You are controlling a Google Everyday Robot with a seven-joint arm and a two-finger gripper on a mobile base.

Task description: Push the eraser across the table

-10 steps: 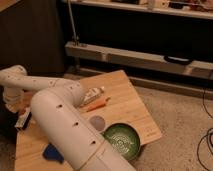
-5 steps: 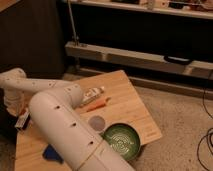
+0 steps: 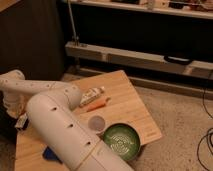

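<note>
The eraser (image 3: 21, 121), a small black bar with a white side, lies near the left edge of the tan wooden table (image 3: 131, 106). My white arm sweeps from the lower middle of the camera view up and round to the far left. My gripper (image 3: 13, 108) hangs there, shut, just above and behind the eraser. Whether it touches the eraser I cannot tell.
A white tube (image 3: 92, 94) and an orange piece (image 3: 98, 105) lie mid-table. A pale cup (image 3: 96, 122) stands beside a green bowl (image 3: 121, 140) at the front right. A blue pad (image 3: 50, 154) peeks from under my arm. A dark cabinet stands behind, with shelving to the right.
</note>
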